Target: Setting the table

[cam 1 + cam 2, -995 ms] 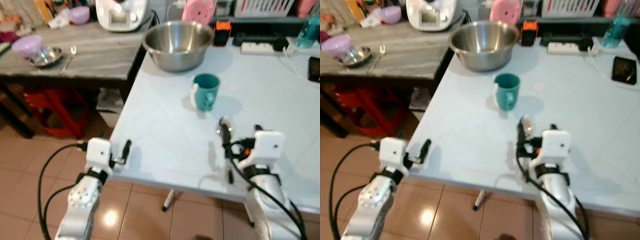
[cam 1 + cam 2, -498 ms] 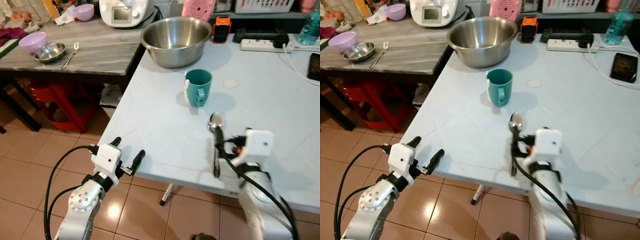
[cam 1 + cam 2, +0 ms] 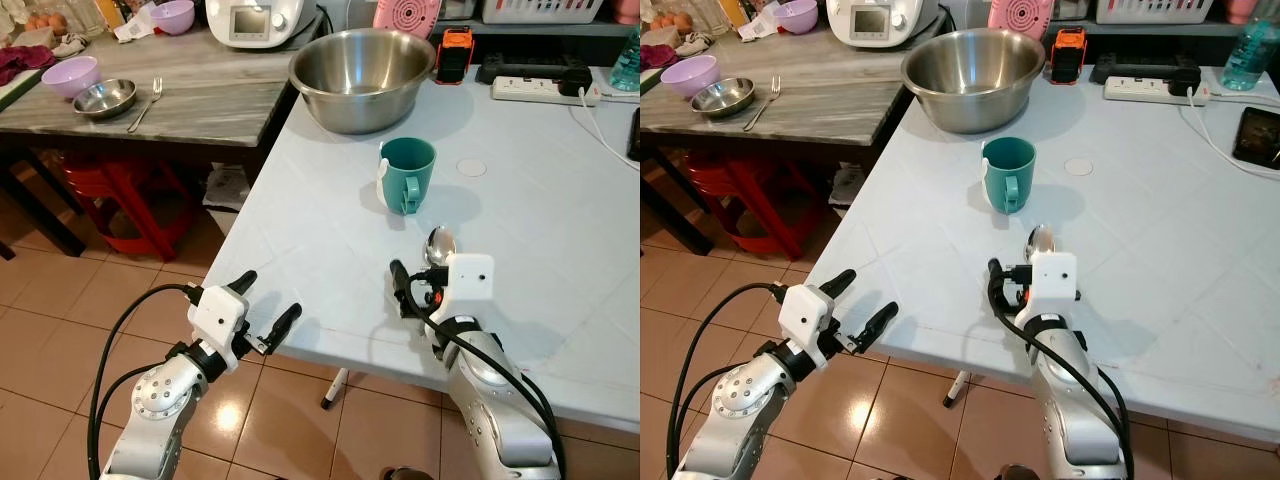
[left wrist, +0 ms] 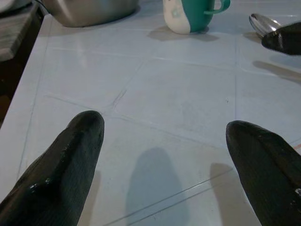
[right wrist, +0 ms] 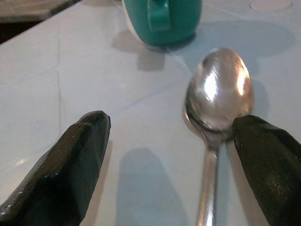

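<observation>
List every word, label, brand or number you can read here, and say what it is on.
No text can be read.
Appliance screen: lit, too small to read.
Mug: a white patch, no legible print.
Bottle: label too blurred.
Orange device: no legible marks.

Teal mug; silver spoon; pale blue table.

Steel spoon lies flat on the pale table, near its front edge, bowl facing up and pointing toward the teal mug, which stands upright just beyond it.
</observation>
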Robot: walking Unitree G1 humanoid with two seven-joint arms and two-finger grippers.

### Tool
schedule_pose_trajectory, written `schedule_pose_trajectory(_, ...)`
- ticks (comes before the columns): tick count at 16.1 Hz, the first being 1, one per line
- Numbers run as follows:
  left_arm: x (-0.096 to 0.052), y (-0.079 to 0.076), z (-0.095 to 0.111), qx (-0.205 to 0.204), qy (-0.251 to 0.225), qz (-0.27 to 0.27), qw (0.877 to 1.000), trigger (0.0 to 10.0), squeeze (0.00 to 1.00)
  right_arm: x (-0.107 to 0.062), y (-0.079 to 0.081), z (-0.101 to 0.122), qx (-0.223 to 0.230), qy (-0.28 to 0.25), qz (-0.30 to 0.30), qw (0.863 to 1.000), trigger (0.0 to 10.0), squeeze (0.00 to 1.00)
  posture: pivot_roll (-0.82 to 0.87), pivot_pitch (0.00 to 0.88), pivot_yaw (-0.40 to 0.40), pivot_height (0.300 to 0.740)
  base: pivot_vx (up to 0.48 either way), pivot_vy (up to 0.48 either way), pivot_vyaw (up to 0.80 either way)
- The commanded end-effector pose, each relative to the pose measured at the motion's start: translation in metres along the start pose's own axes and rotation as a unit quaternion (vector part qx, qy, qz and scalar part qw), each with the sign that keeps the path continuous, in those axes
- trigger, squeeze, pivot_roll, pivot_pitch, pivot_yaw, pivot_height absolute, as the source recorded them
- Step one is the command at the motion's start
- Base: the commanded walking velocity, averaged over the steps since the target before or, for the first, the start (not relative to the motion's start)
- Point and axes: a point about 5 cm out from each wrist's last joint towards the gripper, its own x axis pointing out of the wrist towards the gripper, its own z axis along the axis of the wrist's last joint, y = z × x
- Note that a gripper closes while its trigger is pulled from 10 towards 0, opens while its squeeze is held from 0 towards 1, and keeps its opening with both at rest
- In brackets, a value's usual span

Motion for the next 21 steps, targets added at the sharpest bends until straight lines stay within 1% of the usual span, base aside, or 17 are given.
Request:
schedule_pose_trajectory(1,-0.005,0.005,0.000,0.008,0.003,0.001,1.000,10.0,0.00,-0.003,0.000,0.002,0.000,0.002,-0.007,1.000,10.0,0.00,-0.20,0.140,0.116,0.740,0.000,0.000,0.00)
schedule_pose_trajectory(2,-0.006,0.005,-0.002,0.006,0.004,-0.001,1.000,10.0,0.00,-0.010,-0.009,0.000,-0.002,0.009,-0.027,1.000,10.0,0.00,-0.20,0.140,0.114,0.740,0.000,0.000,0.00)
schedule_pose_trajectory(4,-0.006,0.005,-0.003,0.004,0.005,-0.002,1.000,10.0,0.00,-0.015,-0.016,0.000,-0.001,0.009,-0.044,0.999,10.0,0.00,-0.21,0.139,0.121,0.740,0.000,0.000,0.00)
schedule_pose_trajectory(5,-0.005,0.005,-0.004,0.003,0.004,-0.007,1.000,10.0,0.00,-0.019,-0.020,-0.004,0.006,0.024,-0.058,0.998,10.0,0.00,-0.22,0.139,0.126,0.740,0.000,0.000,0.00)
schedule_pose_trajectory(6,-0.004,0.004,-0.004,0.004,0.004,-0.011,1.000,10.0,0.00,-0.019,-0.021,-0.005,0.010,0.028,-0.063,0.998,3.5,0.00,-0.22,0.139,0.129,0.740,0.000,0.000,0.00)
schedule_pose_trajectory(7,-0.003,0.004,-0.004,0.004,0.003,-0.015,1.000,10.0,0.00,-0.019,-0.020,-0.005,0.011,0.030,-0.063,0.997,0.0,0.00,-0.23,0.140,0.136,0.740,0.000,0.000,0.00)
schedule_pose_trajectory(10,0.000,0.003,-0.002,0.005,0.000,-0.040,0.999,10.0,0.00,-0.011,-0.017,0.000,0.012,0.031,-0.060,0.998,0.1,0.00,-0.24,0.146,0.144,0.740,0.000,0.000,0.00)
schedule_pose_trajectory(11,0.001,0.002,-0.001,0.009,0.000,-0.050,0.999,10.0,0.00,-0.006,-0.014,0.002,0.008,0.033,-0.050,0.998,5.4,0.00,-0.24,0.146,0.144,0.740,0.000,0.000,0.00)
schedule_pose_trajectory(12,0.002,0.003,0.000,0.009,-0.002,-0.052,0.999,10.0,0.00,-0.002,-0.011,0.004,0.007,0.030,-0.044,0.999,8.4,0.00,-0.24,0.149,0.139,0.740,0.000,0.000,0.00)
schedule_pose_trajectory(13,0.002,0.003,0.001,0.010,-0.003,-0.053,0.999,10.0,0.00,0.000,-0.008,0.006,0.006,0.030,-0.038,0.999,10.0,0.00,-0.24,0.150,0.136,0.740,0.000,0.000,0.00)
schedule_pose_trajectory(15,0.003,0.003,0.002,0.011,-0.004,-0.053,0.999,10.0,0.00,0.005,-0.003,0.006,0.005,0.037,-0.025,0.999,10.0,0.00,-0.23,0.149,0.131,0.740,0.000,0.000,0.00)
schedule_pose_trajectory(17,0.002,0.000,0.003,0.010,-0.005,-0.054,0.999,10.0,0.00,0.006,-0.001,0.002,0.004,0.054,-0.024,0.998,10.0,0.00,-0.23,0.148,0.126,0.740,0.000,0.000,0.00)
schedule_pose_trajectory(18,0.001,-0.001,0.004,0.009,-0.005,-0.055,0.998,10.0,0.00,0.006,0.001,-0.002,0.005,0.073,-0.020,0.997,6.9,0.00,-0.23,0.149,0.125,0.740,0.000,0.000,0.00)
schedule_pose_trajectory(19,0.001,-0.003,0.005,0.009,-0.006,-0.056,0.998,10.0,0.00,0.004,0.002,-0.007,0.002,0.090,-0.017,0.996,5.8,0.00,-0.22,0.149,0.124,0.740,0.000,0.000,0.00)
schedule_pose_trajectory(20,0.000,-0.004,0.006,0.010,-0.006,-0.055,0.998,10.0,0.00,-0.001,0.000,-0.015,-0.008,0.114,-0.020,0.993,3.6,0.00,-0.22,0.150,0.122,0.740,0.000,0.000,0.00)
schedule_pose_trajectory(21,0.000,-0.003,0.006,0.010,-0.006,-0.054,0.998,10.0,0.00,-0.003,-0.002,-0.018,-0.012,0.122,-0.027,0.992,3.2,0.00,-0.22,0.150,0.122,0.740,0.000,0.000,0.00)
